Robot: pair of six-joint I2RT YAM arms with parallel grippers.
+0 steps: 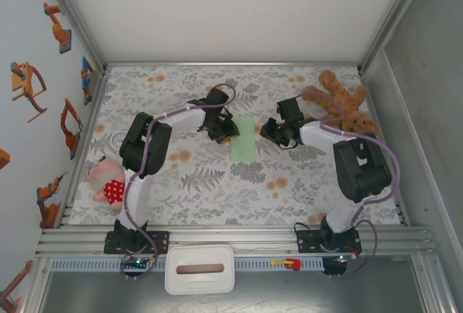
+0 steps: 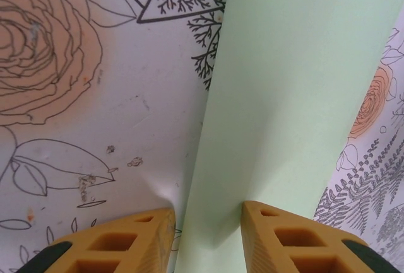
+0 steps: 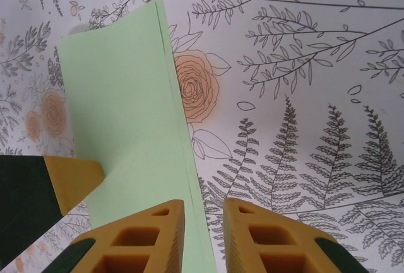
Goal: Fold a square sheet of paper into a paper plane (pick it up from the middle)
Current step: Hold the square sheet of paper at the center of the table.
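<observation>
**Sheet.** The sheet (image 1: 244, 143) is folded into a narrow rectangle. It lies flat on the floral cloth (image 1: 210, 183) at the middle of the table, with its long side running near to far. It sits between the two grippers, well left of the bear (image 1: 346, 103).

**Left gripper.** The left gripper (image 1: 226, 134) stands at the sheet's left edge.
- In the left wrist view the gripper (image 2: 207, 213) straddles that edge.
- One finger (image 2: 120, 244) is on bare cloth just beside the sheet (image 2: 284, 96).
- The other finger (image 2: 297, 241) is over the sheet.
- The jaws stand well apart and pinch nothing, so the fingers are released.

**Right gripper.** The right gripper (image 1: 269, 131) stands at the sheet's right edge.
- In the right wrist view the gripper (image 3: 204, 205) straddles that edge, where the two folded layers show as a double line.
- The edge runs into the gap between the fingers.
- One finger (image 3: 139, 241) is over the sheet (image 3: 126, 109).
- The other finger (image 3: 278, 241) is over bare cloth.
- The gap is narrow and cloth shows through it, so these fingers are also released and not clamped on the sheet.

The same view shows one left-gripper fingertip (image 3: 72, 178) at the sheet's opposite edge. Contact there cannot be confirmed.
</observation>
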